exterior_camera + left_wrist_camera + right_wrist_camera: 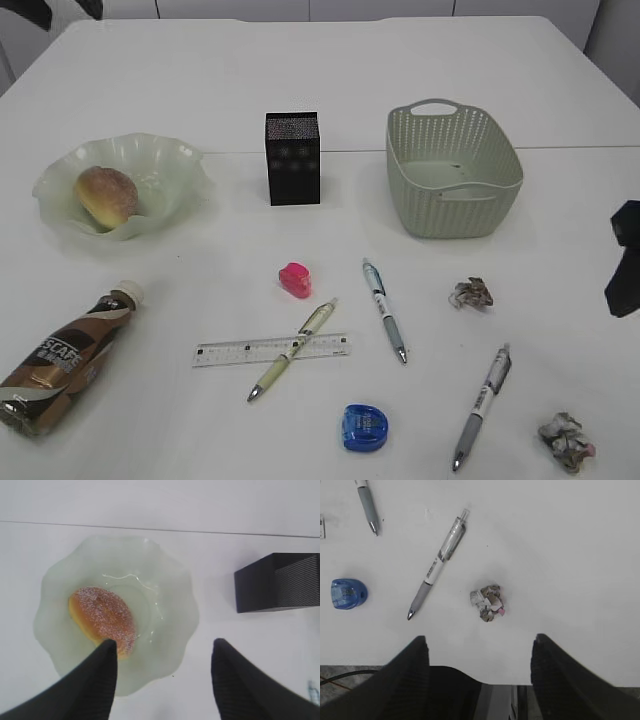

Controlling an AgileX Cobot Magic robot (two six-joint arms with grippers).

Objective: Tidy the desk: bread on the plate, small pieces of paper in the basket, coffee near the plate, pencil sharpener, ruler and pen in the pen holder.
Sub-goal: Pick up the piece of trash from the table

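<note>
- Black and ribbed, the left gripper [164, 652] shows us its two fingers spread well apart above the near rim of the plate [170, 580], with nothing between them.
- We see the bread [102, 617] lying in the plate's left half; the left finger's tip overlaps its near end in the wrist view, and we cannot tell whether they touch.
- The right gripper [479, 647] is likewise wide apart and empty, hovering over a paper ball [488, 602] on the desk [560, 80].
- A grey pen [437, 565] and a blue sharpener [348, 593] lie left of that ball.
- Further out we find the pen holder [292, 158] standing between plate and basket [452, 170], the coffee [70, 360] lying on its side at the front left, and the ruler [272, 350] under a green pen [292, 350].
</note>
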